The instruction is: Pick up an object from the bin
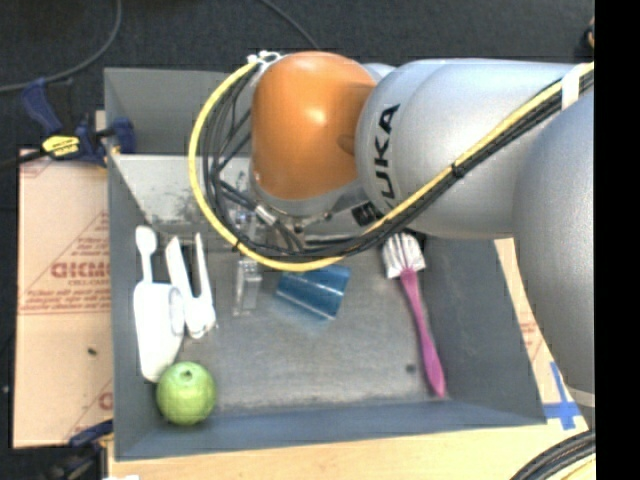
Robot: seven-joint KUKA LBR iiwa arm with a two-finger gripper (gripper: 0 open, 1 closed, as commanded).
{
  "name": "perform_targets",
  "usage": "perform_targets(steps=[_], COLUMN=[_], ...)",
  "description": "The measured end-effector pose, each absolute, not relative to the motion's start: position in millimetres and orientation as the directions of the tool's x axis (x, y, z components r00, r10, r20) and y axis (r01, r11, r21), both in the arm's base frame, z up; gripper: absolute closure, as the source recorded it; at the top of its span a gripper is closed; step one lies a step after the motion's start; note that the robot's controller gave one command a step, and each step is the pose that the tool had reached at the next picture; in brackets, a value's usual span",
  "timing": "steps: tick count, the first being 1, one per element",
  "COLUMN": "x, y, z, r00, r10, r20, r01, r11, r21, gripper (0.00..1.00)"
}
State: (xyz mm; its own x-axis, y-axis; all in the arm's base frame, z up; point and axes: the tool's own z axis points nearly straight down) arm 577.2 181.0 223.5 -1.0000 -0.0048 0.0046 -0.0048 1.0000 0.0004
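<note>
Orange wrist cover (305, 128) up top, closest to us, with the big silver arm (470, 138) sweeping in from the right. Beneath it the gripper (252, 268) hangs low over the middle of the grey bin (330, 423), its jaws too hidden to tell whether they are wide or narrow. Just beside it, a blue cup (312, 291) lies on its side. A pink basting brush lies to the right, white plastic utensils (158, 323) along the left wall, and a green apple (186, 393) in the near-left corner.

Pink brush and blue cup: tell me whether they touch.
Apart. The camera view shows bare bin floor between the blue cup and the pink brush.
</note>
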Motion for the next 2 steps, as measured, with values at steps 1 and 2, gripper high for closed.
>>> perform_targets(steps=[1, 2], x=[579.0, 641.1], y=[179.6, 105.4], z=[228.4, 105.7], r00=[-1.000, -0.992], r10=[0.001, -0.127], r20=[-0.003, -0.006], r01=[0.001, -0.127], r11=[1.000, 0.992], r21=[0.002, 0.000], gripper=[0.00, 0.00])
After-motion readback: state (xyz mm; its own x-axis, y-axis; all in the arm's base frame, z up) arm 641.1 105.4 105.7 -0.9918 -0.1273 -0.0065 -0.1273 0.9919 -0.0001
